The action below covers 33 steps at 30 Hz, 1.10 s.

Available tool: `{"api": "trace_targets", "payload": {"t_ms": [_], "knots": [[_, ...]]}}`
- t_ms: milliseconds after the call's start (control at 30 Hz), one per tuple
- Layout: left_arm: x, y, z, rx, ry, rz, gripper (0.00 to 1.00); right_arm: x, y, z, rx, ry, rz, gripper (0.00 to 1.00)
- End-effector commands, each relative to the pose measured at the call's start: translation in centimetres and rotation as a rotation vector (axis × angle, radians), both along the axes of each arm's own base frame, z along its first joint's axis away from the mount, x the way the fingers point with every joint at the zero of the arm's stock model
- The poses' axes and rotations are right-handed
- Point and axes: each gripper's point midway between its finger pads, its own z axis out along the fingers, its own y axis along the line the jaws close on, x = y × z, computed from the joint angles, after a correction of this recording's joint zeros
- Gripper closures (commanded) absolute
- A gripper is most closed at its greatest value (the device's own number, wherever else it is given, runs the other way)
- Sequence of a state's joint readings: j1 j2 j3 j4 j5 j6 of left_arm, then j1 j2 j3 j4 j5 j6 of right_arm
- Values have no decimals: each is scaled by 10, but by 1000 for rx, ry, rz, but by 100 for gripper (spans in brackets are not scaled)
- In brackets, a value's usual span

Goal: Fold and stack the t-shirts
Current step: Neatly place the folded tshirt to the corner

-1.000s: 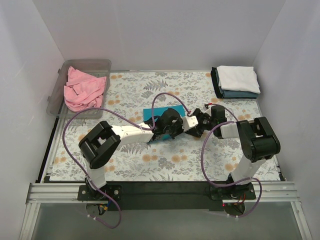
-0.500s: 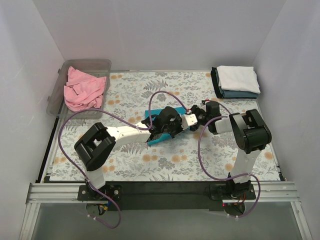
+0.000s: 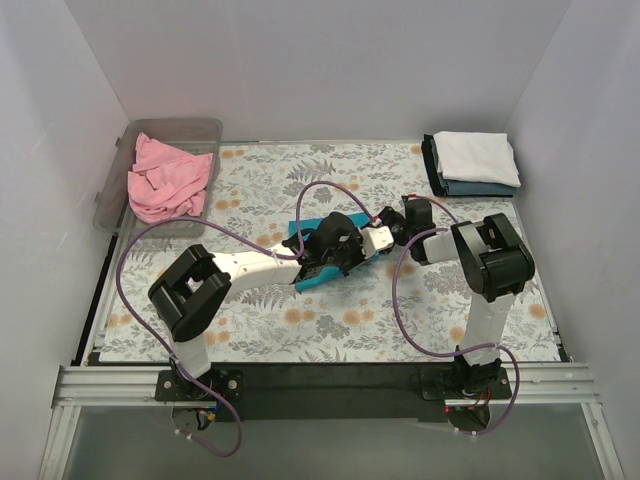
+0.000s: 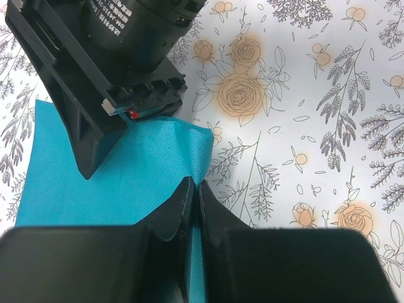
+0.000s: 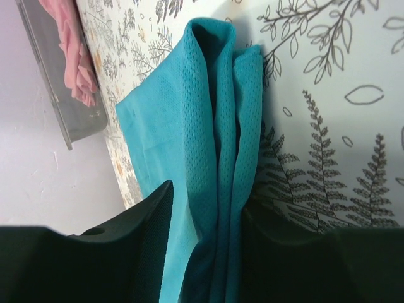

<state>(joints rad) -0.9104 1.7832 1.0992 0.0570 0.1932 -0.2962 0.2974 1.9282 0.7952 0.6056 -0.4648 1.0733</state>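
Observation:
The teal t-shirt (image 3: 305, 278) lies folded mid-table, mostly under my two wrists. My left gripper (image 3: 385, 238) is shut on the thin edge of the teal t-shirt (image 4: 139, 164), near its corner; its tips (image 4: 194, 186) pinch the cloth. My right gripper (image 3: 400, 232) faces it from the right. Its jaws (image 5: 208, 202) stand apart on either side of the folded layers of the teal t-shirt (image 5: 208, 126), the right finger against the cloth. The pink t-shirt (image 3: 168, 180) lies crumpled in the bin. A folded white t-shirt (image 3: 477, 155) sits on a dark grey-blue one (image 3: 480, 187).
The clear plastic bin (image 3: 170, 130) stands at the back left, also seen in the right wrist view (image 5: 63, 95). The folded stack is at the back right corner. A floral table cloth (image 3: 330, 320) covers the table. White walls close in three sides.
My right arm has swung left toward the left gripper, and its jaws have narrowed around the teal folds. The left gripper stays shut on the cloth.

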Motion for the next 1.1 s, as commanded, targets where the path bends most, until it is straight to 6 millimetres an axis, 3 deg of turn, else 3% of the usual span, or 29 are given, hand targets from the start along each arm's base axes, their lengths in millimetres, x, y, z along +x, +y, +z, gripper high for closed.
{"api": "trace_targets", "payload": {"t_ms": [0,200,300,333,367,500,533,600,633,700,800,900,933,1000,1033,1067], "knots": [[2,-3,21,-51,-19,-5,100,12,-8,-20,-79,7,-66,53],[3,-2,20,-50,-14,-1,100,14,-3,-22,-97,-2,-62,57],[5,-1,20,-49,-5,13,99,22,-1,-16,-132,-62,-23,75],[5,0,24,-54,-8,21,81,27,0,-12,-152,-92,5,91],[6,4,25,-54,12,40,73,35,-3,-9,-221,-141,50,98],[-6,23,42,-77,82,23,51,60,-16,12,-351,-278,140,99],[-10,29,60,-108,68,21,48,64,-18,16,-370,-311,163,99],[-15,47,58,-93,105,42,43,74,-24,24,-437,-369,224,99],[-17,53,70,-111,97,52,42,78,-24,27,-453,-389,250,99],[-17,71,67,-90,130,93,38,83,-34,22,-525,-390,297,99],[-14,96,71,-80,124,163,37,120,-53,44,-692,-534,336,99],[-14,115,65,-53,150,218,36,136,-75,49,-751,-537,327,99],[-17,119,69,-61,156,228,35,151,-81,66,-778,-584,313,99],[-27,128,59,-35,189,240,25,163,-97,68,-815,-579,299,99],[-31,131,60,-35,193,241,14,172,-103,75,-835,-595,291,99],[-35,135,55,-25,208,253,13,184,-109,91,-869,-630,283,99]]}}
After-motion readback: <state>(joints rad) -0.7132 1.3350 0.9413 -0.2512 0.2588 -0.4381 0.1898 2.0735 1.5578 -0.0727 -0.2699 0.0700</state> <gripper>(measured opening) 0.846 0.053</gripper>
